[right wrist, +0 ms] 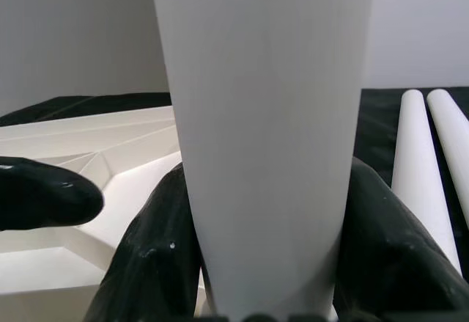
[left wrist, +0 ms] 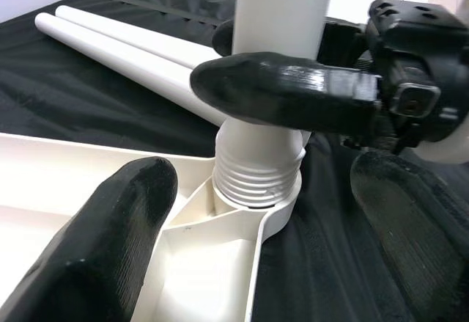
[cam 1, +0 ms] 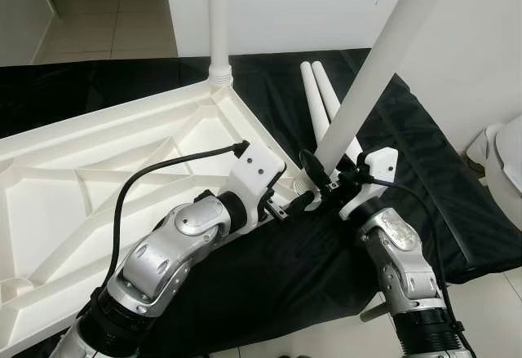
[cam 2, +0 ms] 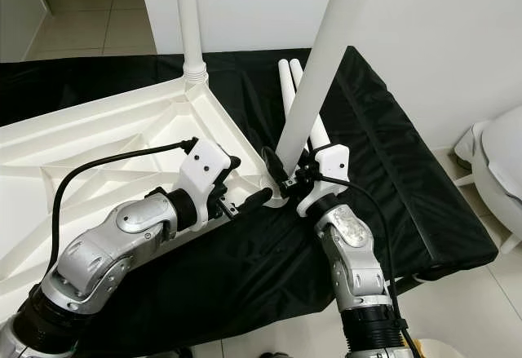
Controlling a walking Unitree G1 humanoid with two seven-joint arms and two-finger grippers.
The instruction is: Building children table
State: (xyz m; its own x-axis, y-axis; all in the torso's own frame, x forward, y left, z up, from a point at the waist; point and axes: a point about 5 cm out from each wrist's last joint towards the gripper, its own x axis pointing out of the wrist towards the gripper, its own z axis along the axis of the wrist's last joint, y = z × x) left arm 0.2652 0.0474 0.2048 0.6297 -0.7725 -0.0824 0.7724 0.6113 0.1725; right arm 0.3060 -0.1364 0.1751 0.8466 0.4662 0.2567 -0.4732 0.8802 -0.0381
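Right gripper (cam 2: 285, 180) clamped on white leg (cam 2: 314, 72), thread entering tabletop (cam 1: 98, 179) corner socket (left wrist: 256, 190). Left gripper (left wrist: 242, 212) open beside socket. Risk: tilted leg cross-threading.

White wall (cam 1: 326, 7), pale tiled floor (cam 1: 106, 15), black cloth (cam 2: 408, 179) underneath.

Both silver arms are reaching forward and inward, the right gripper (cam 1: 320, 172) clamping its black fingers (right wrist: 150, 263) on either side of the white table leg (cam 1: 371, 74), while the left gripper (cam 1: 295, 203) is hovering just beside it with fingers spread.
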